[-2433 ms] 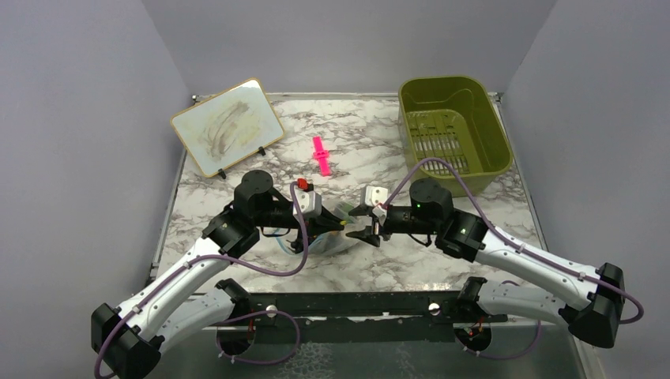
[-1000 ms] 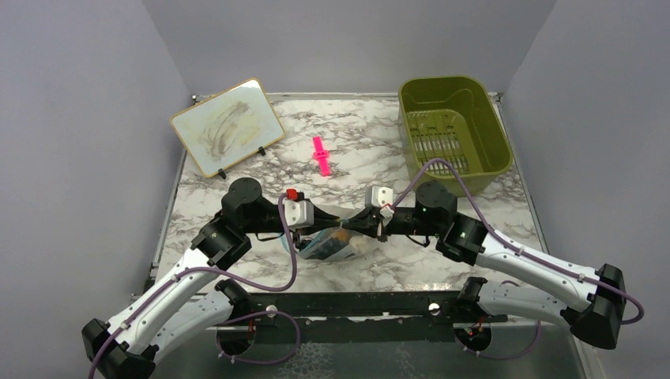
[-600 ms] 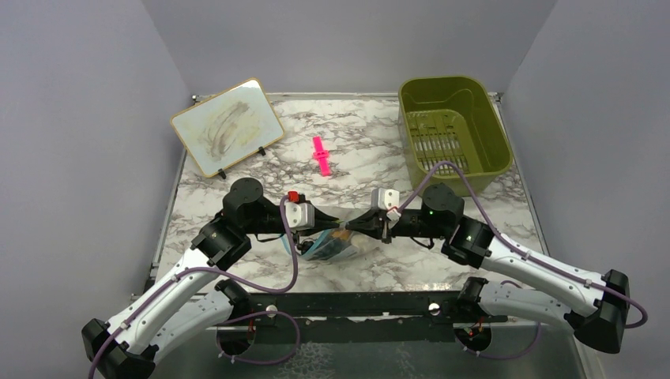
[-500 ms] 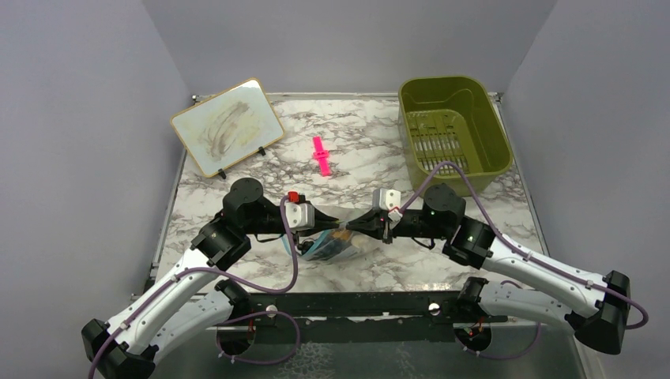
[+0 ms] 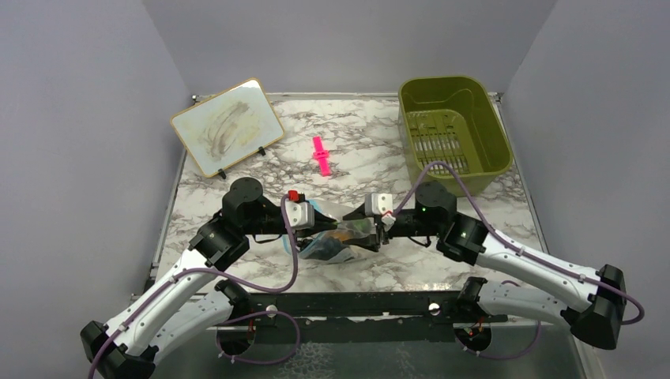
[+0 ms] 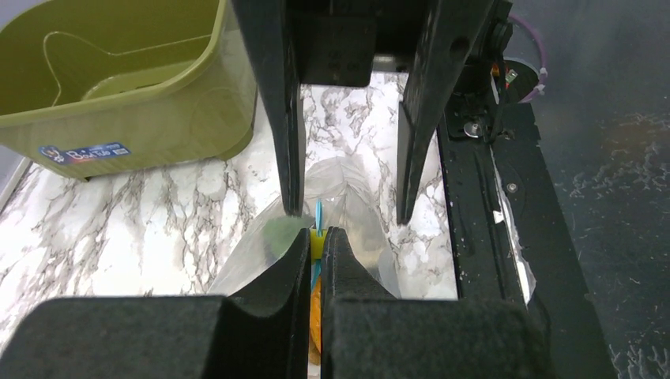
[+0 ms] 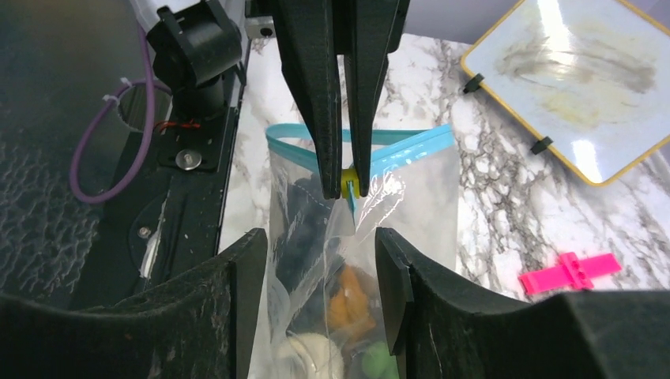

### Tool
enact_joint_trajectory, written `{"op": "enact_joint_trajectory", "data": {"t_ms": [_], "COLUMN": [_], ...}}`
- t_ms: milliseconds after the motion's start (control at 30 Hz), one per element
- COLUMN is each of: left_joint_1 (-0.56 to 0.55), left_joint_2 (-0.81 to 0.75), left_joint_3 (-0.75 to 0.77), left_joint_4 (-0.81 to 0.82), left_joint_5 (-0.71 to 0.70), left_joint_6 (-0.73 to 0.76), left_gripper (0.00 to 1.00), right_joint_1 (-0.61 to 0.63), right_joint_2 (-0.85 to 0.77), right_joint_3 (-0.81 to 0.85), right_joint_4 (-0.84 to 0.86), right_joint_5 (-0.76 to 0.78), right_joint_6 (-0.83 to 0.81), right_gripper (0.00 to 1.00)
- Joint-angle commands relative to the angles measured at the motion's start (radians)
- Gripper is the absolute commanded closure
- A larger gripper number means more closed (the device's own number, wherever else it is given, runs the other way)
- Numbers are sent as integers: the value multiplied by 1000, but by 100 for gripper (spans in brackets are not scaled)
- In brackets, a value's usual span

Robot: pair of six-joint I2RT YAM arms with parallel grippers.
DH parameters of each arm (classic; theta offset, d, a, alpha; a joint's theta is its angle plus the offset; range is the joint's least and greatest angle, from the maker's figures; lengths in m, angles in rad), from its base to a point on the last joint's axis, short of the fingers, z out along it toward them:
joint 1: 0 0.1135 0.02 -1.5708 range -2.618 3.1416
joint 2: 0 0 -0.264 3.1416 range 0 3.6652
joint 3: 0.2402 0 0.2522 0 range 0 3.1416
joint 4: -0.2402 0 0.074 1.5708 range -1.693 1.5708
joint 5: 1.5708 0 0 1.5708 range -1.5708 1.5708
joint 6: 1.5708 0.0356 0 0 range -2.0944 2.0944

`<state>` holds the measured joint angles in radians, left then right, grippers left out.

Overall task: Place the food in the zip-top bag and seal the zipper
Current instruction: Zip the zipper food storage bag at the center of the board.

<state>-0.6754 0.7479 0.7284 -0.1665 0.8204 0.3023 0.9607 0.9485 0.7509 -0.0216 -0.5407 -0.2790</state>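
The clear zip-top bag (image 5: 328, 246) hangs between the two grippers near the table's front. In it show an orange piece (image 7: 348, 296), a white piece (image 7: 316, 351), a green bit (image 7: 379, 363) and a dark bunch (image 7: 308, 229). My left gripper (image 5: 322, 219) (image 6: 314, 233) is shut on the blue-teal zipper (image 7: 403, 146) at a small yellow tab (image 7: 348, 186), and it holds the bag's mouth up. My right gripper (image 5: 357, 229) (image 7: 320, 245) is open. Its fingers (image 7: 399, 268) stand on either side of the bag (image 7: 411, 205), below the strip.
The olive-green bin (image 5: 454, 126) stands at the back right. A pink clip (image 5: 320, 155) lies on the marble mid-table, and a small whiteboard (image 5: 227, 126) leans at the back left. The black table rail (image 5: 355, 304) runs just in front of the bag.
My right gripper was pinched on the bag's mouth; it has opened and shifted slightly left. My left gripper keeps its hold on the strip.
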Motion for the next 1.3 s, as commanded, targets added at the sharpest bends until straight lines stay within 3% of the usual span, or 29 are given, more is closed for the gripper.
{"op": "enact_joint_trajectory", "data": {"t_ms": [0, 167, 200, 267, 300, 467, 800, 1267], "left_joint_1": [3, 3, 4, 4, 4, 4, 3, 4], "left_joint_2": [-16, -14, -16, -22, -27, -43, -20, -31], "left_joint_3": [30, 14, 9, -1, -6, -27, -35, -12], "left_joint_4": [37, 51, 50, 51, 50, 14, -28, -132], "left_joint_5": [41, 61, 62, 49, 44, -16, -44, -90], "left_joint_6": [-21, -30, -29, -27, -25, 11, 53, 109], "left_gripper": [100, 100, 100, 100, 100, 100, 100, 100], "right_joint_1": [3, 2, 3, 2, 2, 2, 3, 1], "right_joint_2": [74, 148, 156, 158, 149, 17, -64, -196], "right_joint_3": [47, 74, 82, 90, 90, 1, -31, -40], "right_joint_4": [10, 80, 89, 102, 108, 250, 221, 108], "right_joint_5": [-68, -20, -5, 8, 11, 53, 12, 100], "right_joint_6": [-17, -8, -4, -9, -9, 49, 72, 21], "right_gripper": [46, 51, 60, 95, 99, 99, 99, 99]}}
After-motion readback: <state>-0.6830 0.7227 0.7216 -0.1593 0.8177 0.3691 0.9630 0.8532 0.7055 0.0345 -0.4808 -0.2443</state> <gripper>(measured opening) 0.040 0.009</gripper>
